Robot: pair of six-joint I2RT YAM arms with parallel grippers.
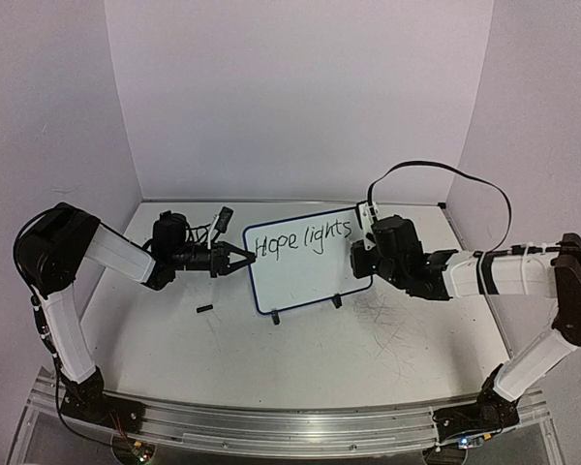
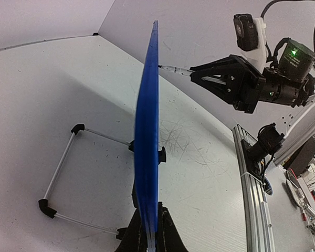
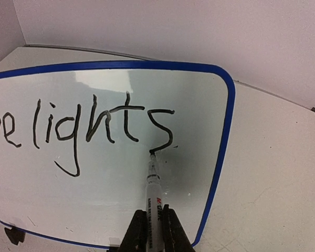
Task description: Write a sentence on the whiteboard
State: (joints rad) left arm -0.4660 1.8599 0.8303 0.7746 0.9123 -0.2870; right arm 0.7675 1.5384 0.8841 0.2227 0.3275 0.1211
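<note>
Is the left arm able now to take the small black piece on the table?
Probably not yet: the left tool is shut on the whiteboard. The small black piece lies near and uncovered.

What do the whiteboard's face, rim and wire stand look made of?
Whiteboard face: glossy coated sheet, judging by the glare near its top. Rim: blue, smooth, likely plastic. Stand: thin pale rods, probably metal, with black corner caps.

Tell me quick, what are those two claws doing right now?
Left gripper: closed, clamping the edge of the whiteboard.
Right gripper: closed on a marker, its tip touching the board.
</note>
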